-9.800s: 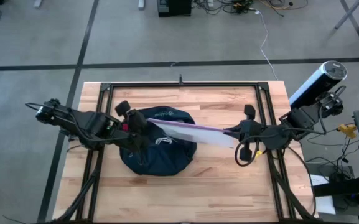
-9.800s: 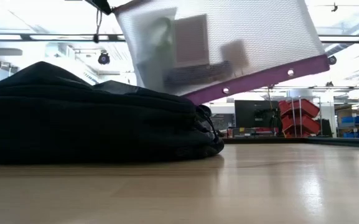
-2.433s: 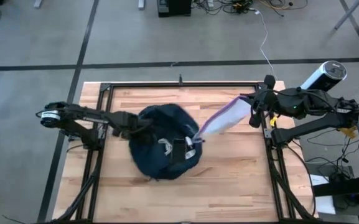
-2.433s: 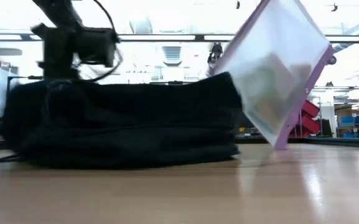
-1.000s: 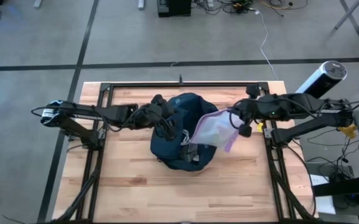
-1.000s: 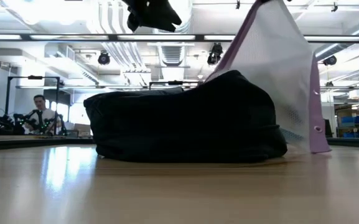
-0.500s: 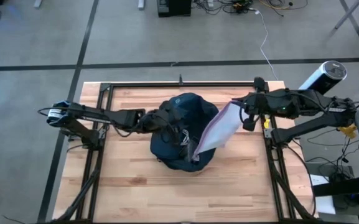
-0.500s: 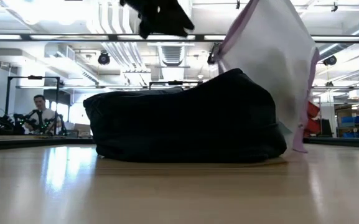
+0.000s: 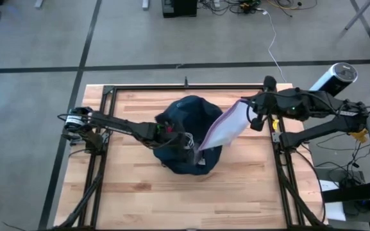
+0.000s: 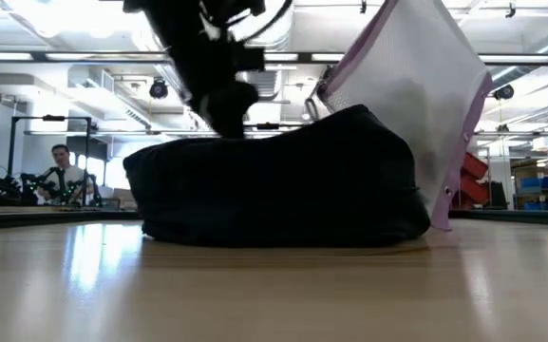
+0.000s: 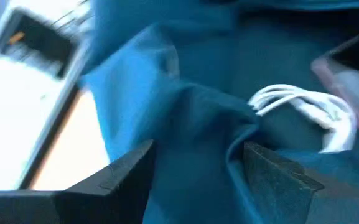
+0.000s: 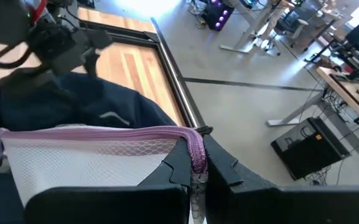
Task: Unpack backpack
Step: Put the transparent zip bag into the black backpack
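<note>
The dark navy backpack (image 9: 185, 125) lies on its side at the middle of the wooden table (image 9: 133, 199). My left gripper (image 9: 183, 141) hangs slanting down over the pack's top, open. Its fingers (image 11: 129, 180) stand either side of a ridge of navy fabric (image 11: 191, 124), beside white straps (image 11: 310, 106). My right gripper (image 9: 251, 117) is shut on a clear, purple-edged mesh pouch (image 9: 223, 131). The pouch slopes down to the pack's right side. My left gripper may touch the fabric ridge between its fingers; I cannot tell. My right gripper pinches the end of the pouch's purple zip edge (image 12: 196, 144) between its two fingers, coming from the table's right and slanting down. The pouch hangs below, tilted, its lower corner (image 10: 440, 220) just above the table beside the backpack.
A black metal frame (image 9: 185, 88) runs round the table's far and side edges. Bare wood lies open along the near side. Beyond the table stand desks, red bins (image 10: 478, 176) and a person (image 10: 60, 171) at the far left.
My left gripper has come down onto the backpack's top, moving toward the table's right and tipping its fingers downward. My right gripper has drawn back a little toward the far right. The pouch, which was held up above the pack, now hangs steeper. The backpack has shifted toward the table's right.
</note>
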You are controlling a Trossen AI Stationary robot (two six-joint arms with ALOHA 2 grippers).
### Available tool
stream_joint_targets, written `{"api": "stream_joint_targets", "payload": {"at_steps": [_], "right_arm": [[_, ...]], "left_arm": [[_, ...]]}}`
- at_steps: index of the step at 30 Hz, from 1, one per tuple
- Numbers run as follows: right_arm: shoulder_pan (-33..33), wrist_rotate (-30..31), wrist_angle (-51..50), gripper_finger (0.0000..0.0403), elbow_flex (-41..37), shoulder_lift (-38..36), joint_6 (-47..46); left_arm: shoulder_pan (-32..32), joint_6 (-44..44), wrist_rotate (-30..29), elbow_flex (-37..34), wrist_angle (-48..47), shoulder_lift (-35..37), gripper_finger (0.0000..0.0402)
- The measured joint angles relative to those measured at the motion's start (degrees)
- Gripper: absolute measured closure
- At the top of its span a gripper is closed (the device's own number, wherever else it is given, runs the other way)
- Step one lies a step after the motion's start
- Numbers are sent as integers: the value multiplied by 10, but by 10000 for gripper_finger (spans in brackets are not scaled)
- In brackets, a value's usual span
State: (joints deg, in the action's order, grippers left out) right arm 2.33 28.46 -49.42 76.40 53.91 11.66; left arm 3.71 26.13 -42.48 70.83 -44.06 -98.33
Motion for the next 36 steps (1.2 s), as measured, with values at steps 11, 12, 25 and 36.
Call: {"api": "stream_joint_targets", "payload": {"at_steps": [11,12,25,36], "right_arm": [[0,-4,50,403,0,1,33],[0,-4,50,403,0,1,33],[0,-43,44,403,-10,9,6],[0,-65,-21,403,-12,17,-42]], "left_arm": [[-23,56,2,20,2,6,282],[-23,58,5,20,2,6,314],[-10,-10,10,134,-42,25,401],[11,-118,89,262,-182,38,381]]}}
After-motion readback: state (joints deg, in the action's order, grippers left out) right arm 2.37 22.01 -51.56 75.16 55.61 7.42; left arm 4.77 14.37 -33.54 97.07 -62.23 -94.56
